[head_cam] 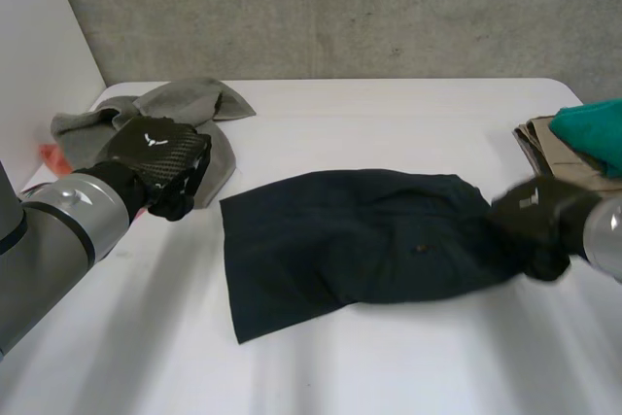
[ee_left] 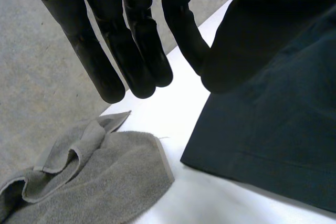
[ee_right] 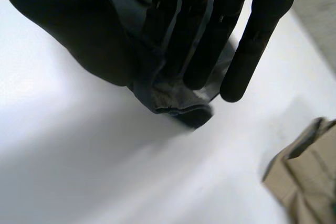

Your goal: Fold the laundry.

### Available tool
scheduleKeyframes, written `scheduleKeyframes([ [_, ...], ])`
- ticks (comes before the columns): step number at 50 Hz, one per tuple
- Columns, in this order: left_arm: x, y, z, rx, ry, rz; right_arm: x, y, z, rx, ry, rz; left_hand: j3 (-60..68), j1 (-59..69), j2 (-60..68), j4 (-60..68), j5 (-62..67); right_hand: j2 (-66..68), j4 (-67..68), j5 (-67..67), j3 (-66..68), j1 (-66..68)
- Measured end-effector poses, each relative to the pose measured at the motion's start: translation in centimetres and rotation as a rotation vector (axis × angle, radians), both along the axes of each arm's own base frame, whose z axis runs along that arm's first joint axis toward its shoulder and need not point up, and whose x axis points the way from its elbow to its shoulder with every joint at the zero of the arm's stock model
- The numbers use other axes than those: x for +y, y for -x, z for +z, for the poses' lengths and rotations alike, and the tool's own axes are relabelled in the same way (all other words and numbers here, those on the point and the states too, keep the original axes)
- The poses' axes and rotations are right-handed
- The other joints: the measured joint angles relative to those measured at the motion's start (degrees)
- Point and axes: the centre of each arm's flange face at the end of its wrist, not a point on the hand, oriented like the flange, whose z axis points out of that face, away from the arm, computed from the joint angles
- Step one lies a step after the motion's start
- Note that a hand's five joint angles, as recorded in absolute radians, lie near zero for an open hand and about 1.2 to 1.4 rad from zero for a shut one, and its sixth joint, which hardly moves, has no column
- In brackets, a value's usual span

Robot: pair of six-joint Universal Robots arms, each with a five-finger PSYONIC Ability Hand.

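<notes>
On the white table (head_cam: 389, 366), dark garment (head_cam: 360, 240) was pinched at one end

Garment lay mostly flat mid-table. Right hand (head_cam: 535, 225) was pinching the bunched edge at its right end between thumb and straight fingers. Left hand (head_cam: 160, 157) hovered with fingers straight and loose, holding nothing, above the grey towel (head_cam: 194, 99) near the garment's left edge. Tan cloth (head_cam: 554, 148) and teal cloth (head_cam: 593, 128) sat near the right hand.

White table (head_cam: 369, 109) before a grey concrete wall (head_cam: 340, 7), white panel (head_cam: 39, 36) alongside.
</notes>
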Motion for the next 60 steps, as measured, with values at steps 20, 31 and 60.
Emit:
scheduleKeyframes([
  [20,-5.0,2.8,-2.0,0.063,0.027,-0.027,-6.0,-1.8,3.3,-0.294,0.121,-0.095,-51.8,-52.4,-51.9,-52.4,-52.0,-51.7,-52.6,-51.6,-52.1,-49.0],
  [31,-10.3,5.3,-7.7,0.055,-0.126,-0.051,-9.7,-5.7,-3.7,-0.314,0.076,-0.131,-50.9,-50.8,-50.3,-50.6,-50.9,-50.9,-51.5,-50.9,-51.1,-48.8],
  [60,-18.4,8.9,2.9,0.382,0.696,0.053,-19.3,-9.3,4.3,-0.681,0.878,-0.031,3.2,0.7,3.6,3.7,0.3,3.4,4.1,2.2,3.9,2.4],
])
